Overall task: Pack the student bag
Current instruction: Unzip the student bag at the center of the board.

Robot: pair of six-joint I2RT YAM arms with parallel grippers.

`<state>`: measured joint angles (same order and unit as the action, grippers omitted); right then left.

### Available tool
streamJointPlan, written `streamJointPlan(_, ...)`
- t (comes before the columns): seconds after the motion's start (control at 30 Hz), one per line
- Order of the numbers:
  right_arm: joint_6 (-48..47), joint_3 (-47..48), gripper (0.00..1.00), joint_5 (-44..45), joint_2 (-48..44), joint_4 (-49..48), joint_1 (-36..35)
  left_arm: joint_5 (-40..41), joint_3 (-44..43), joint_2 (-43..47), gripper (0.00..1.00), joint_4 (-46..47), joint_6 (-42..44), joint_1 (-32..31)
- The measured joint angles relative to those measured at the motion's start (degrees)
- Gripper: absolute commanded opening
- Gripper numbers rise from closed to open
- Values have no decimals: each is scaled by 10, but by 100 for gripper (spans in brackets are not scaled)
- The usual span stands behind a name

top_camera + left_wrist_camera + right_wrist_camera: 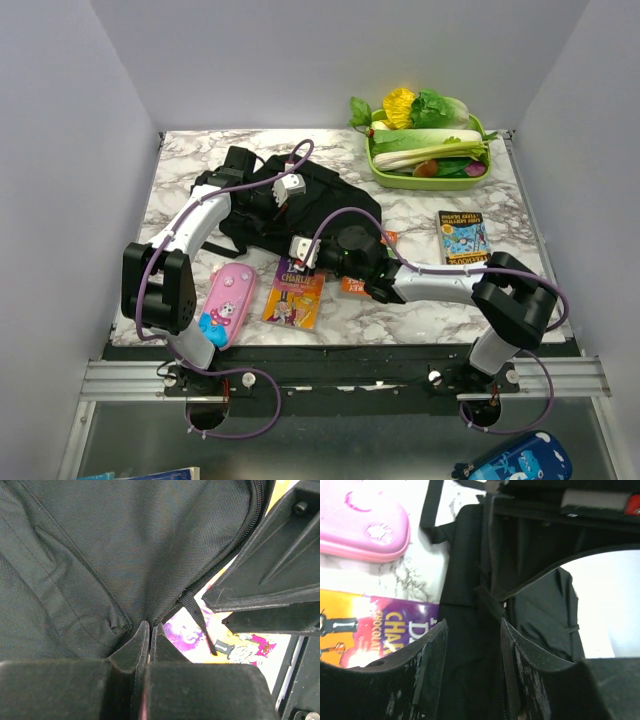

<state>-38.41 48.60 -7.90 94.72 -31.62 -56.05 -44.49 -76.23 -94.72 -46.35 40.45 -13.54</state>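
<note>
Bag [335, 190] is lying just behind the book [293, 292]. Left gripper [150, 626] is pinching its cloth; right gripper [472, 625] is half open just short of its rim, not gripping yet. Opening it, I think; next, pulling apart.

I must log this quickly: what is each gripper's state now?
Left gripper: shut on the large soft black fabric backpack.
Right gripper: part open and empty, just short of the backpack fabric.

Clutter on the table [420, 222]
Vegetable tray [400, 181] far right corner; pencil case [228, 303], purple book [294, 292] near front edge.
</note>
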Motion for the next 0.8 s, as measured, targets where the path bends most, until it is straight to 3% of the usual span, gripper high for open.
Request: streamJointPlan(0.8,-23,13,55,47,43,-73,-6,-1,1,0,0,0,0,0)
